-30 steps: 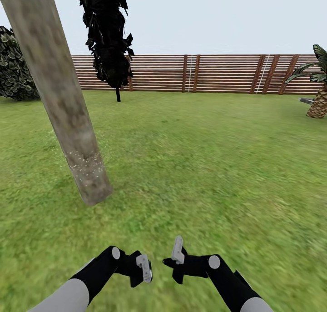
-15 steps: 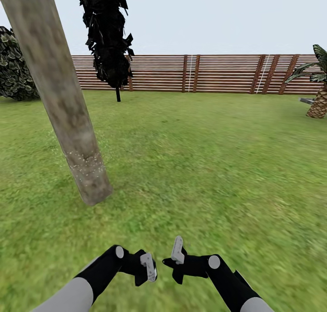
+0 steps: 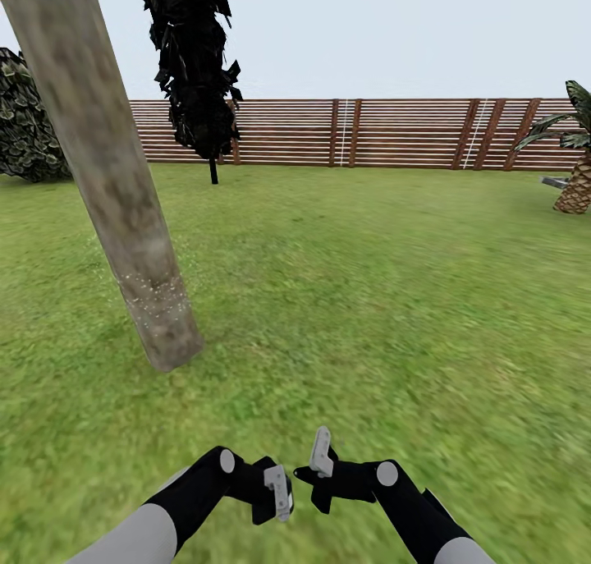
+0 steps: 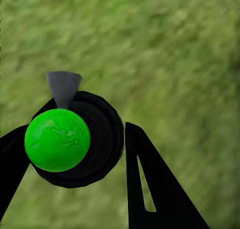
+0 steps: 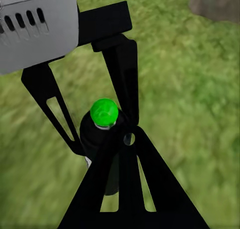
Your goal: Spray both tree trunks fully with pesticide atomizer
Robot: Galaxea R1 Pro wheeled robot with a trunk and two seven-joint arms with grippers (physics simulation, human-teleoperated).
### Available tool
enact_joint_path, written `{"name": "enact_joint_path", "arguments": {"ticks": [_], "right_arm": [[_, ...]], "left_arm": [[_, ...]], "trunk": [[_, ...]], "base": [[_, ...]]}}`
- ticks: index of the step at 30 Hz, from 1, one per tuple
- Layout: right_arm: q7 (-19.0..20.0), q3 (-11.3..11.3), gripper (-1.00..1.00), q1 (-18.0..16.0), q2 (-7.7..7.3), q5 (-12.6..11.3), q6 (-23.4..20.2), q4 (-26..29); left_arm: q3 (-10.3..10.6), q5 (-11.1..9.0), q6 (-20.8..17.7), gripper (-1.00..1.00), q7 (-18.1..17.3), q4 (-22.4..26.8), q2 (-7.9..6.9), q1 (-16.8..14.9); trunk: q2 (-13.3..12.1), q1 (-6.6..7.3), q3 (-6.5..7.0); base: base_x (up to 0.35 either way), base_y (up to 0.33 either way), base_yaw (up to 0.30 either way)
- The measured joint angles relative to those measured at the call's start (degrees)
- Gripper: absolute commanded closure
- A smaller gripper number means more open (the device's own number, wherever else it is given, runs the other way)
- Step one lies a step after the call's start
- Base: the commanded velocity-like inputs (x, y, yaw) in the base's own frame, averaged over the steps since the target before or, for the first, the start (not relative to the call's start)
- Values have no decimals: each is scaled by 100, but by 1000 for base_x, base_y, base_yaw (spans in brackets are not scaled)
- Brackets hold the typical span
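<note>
Head view showed both arms low at the bottom of the frame, the left gripper [image 3: 277,492] and the right gripper [image 3: 320,457] close together over the floor [image 3: 394,301]. The nearest tree trunk [image 3: 115,186] leaned across the upper left of the frame, with pale speckles low on its bark, possibly spray, though that could not be confirmed. A second tree [image 3: 193,63] stood further back by the fence [image 3: 394,133].

In the left wrist view, the pesticide atomizer [image 4: 75,139], a black body with a green cap, sat between the left gripper's spread fingers [image 4: 155,189], which held it. In the right wrist view the atomizer [image 5: 102,139] was held above the grass with the left gripper [image 5: 82,114] around it, its fingers apart. Whether the right gripper was open or closed could not be told.

Judging from this, the pickup was already done, and both trunks remained to be fully covered.
</note>
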State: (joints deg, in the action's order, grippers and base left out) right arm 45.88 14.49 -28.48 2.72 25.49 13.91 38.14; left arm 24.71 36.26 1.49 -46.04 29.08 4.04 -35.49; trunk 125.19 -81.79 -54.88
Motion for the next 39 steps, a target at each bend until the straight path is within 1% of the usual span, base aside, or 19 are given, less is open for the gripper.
{"name": "enact_joint_path", "arguments": {"ticks": [6, 11, 22, 27, 35, 37, 38, 39], "right_arm": [[0, -1, 100, 0, 0, 0, 1, 0], [0, -2, 100, 0, 0, 0, 4, 0], [0, -5, 100, 0, 0, 8, 7, -2], [0, -6, 100, 0, 0, 9, 7, -9], [0, -5, 100, 0, 0, 9, 7, -9], [0, -7, 100, 0, 0, 9, 7, -9], [0, -7, 100, 0, 0, 9, 7, -9], [0, -6, 100, 0, 0, 9, 7, -14]], "left_arm": [[-9, -40, 8, 100, 0, 8, 5, -2], [-15, -46, 187, 100, 0, 10, 9, -2], [-44, -62, 202, 100, 9, 10, 78, -10], [-45, -225, 202, 100, 4, 9, 72, -19], [-44, -247, 211, 100, -1, 1, 63, -20], [-43, -234, 211, 100, 0, -22, 41, -19], [-49, -221, 216, 100, 0, -50, 4, -19], [-54, -202, 223, 100, 0, -76, -80, -15]], "trunk": [[0, 0, 0], [0, 0, 0], [0, 0, 0], [0, 0, 0], [0, 0, 0], [0, 0, 0], [0, 0, 0], [0, 0, 0]], "base": [[0, 0, 0], [0, 0, 0], [0, 0, 0], [0, 0, 0], [0, 0, 0], [0, 0, 0], [0, 0, 0], [0, 0, 0]]}}
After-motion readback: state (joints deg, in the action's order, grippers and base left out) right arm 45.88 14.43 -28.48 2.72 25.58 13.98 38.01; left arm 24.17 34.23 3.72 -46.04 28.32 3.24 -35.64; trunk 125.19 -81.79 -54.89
